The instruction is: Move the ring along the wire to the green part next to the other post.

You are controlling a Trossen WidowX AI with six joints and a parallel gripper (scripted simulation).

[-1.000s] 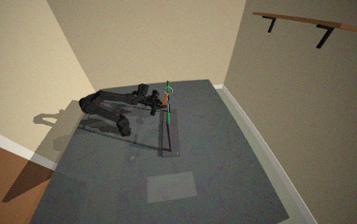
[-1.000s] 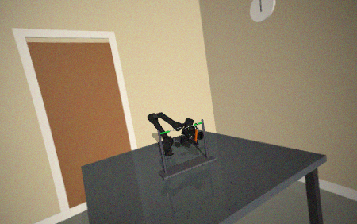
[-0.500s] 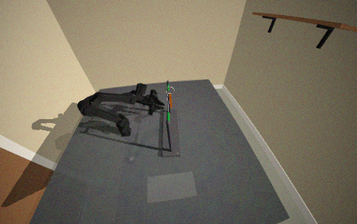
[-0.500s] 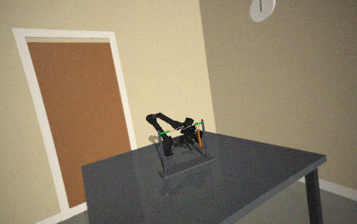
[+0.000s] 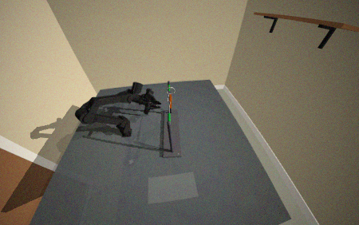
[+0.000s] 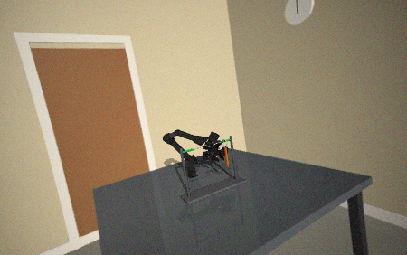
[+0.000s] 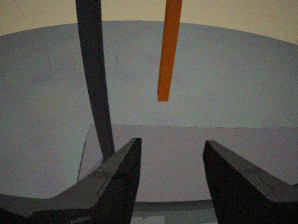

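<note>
From above, the ring (image 5: 172,90) hangs on the wire (image 5: 169,104) by the far post (image 5: 168,84), its orange handle (image 5: 170,102) dangling free, and the gripper (image 5: 155,104) sits just left of it with fingers released, grasping nothing. From the side, the handle (image 6: 226,156) hangs straight down beside the right-hand post (image 6: 231,154), with the gripper (image 6: 212,153) near it but apart. At the wrist, the two dark fingers stand parted with the stand's base plate showing between them, the handle (image 7: 170,30) and a post (image 7: 93,56) ahead.
</note>
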